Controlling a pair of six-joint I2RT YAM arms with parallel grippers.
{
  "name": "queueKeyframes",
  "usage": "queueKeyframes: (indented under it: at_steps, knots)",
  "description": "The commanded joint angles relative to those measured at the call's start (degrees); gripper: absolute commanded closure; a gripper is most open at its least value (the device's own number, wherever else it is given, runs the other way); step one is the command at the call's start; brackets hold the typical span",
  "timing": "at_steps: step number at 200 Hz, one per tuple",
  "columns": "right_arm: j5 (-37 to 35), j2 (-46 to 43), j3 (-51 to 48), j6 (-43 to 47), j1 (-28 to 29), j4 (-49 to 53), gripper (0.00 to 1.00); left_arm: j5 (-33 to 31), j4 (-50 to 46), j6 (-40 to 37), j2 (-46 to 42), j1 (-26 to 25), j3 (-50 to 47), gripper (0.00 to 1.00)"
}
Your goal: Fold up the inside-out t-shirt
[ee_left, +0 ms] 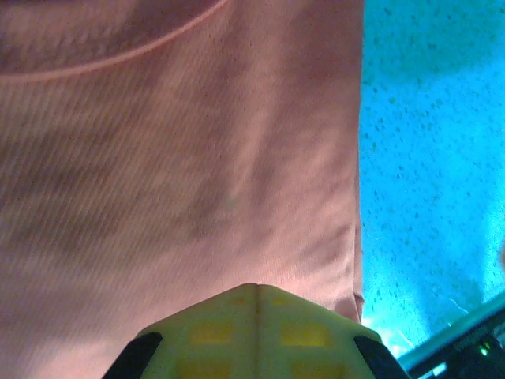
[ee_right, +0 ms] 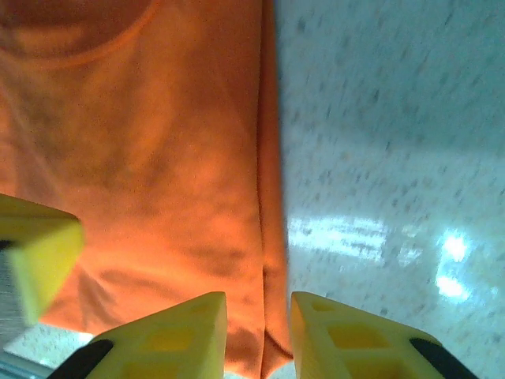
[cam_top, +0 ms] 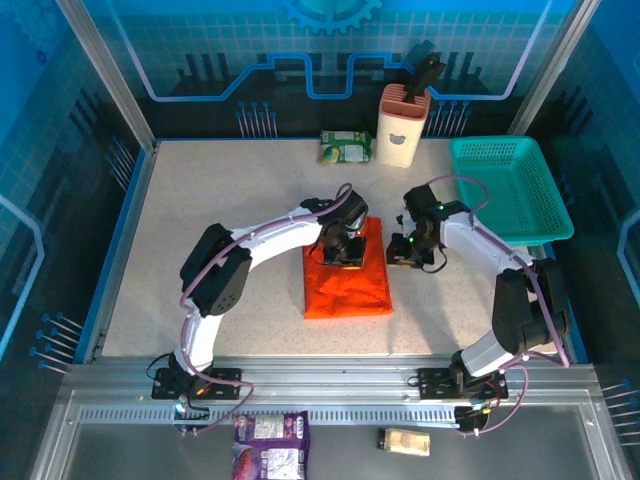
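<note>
I read the inside-out t-shirt (cam_top: 347,288) as lying flat near the centre of the table (cam_top: 230,200), folded into a compact rectangle with its long side running away from the arm bases. The left gripper (cam_top: 340,248) is positioned over the middle of the shirt. In the left wrist view its fingers (ee_left: 256,324) are together, forming a single yellow tip with no gap, and the tip sits above the cloth near the shirt's right edge. I cannot tell whether the tip presses on the fabric. A curved seam crosses the cloth at the top of that view. The right gripper (cam_top: 412,255) is positioned just beside the shirt's right edge, near the middle of that edge. In the right wrist view its fingers (ee_right: 180,335) stand slightly apart, and the edge of the shirt runs into the narrow gap between them. I cannot tell whether either finger touches the cloth. A teal mesh basket (cam_top: 500,150) sits at the far right of the table, well apart from the shirt. A tall beige holder (cam_top: 402,135) and a green packet (cam_top: 345,147) stand along the far edge.
</note>
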State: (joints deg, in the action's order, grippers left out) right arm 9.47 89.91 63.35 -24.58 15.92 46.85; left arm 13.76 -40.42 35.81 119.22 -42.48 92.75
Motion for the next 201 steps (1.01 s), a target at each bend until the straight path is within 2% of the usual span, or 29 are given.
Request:
queueKeyframes:
  at_steps: [1,38,100,132,201]
  knots:
    - [0.99,4.58,4.63,3.60,-1.64,-0.80,0.70,-1.20,-4.45,-2.66,4.79,0.31,2.78,0.96]
    - [1.35,14.38,12.59,7.00,-2.19,-1.32,0.66,-0.15,-4.96,-3.86,8.35,1.21,2.24,0.97]
    - [2.37,27.33,23.62,9.20,-2.13,-0.07,0.59,-0.70,-5.28,-3.93,7.70,1.61,0.31,0.97]
    - [2.73,31.51,26.98,8.86,-2.20,-0.06,0.57,-0.53,-5.19,-3.67,7.72,1.61,0.16,0.96]
    - [0.21,36.00,31.23,7.82,-0.99,1.32,0.58,-0.71,-5.11,-3.64,7.69,1.64,-0.39,0.97]
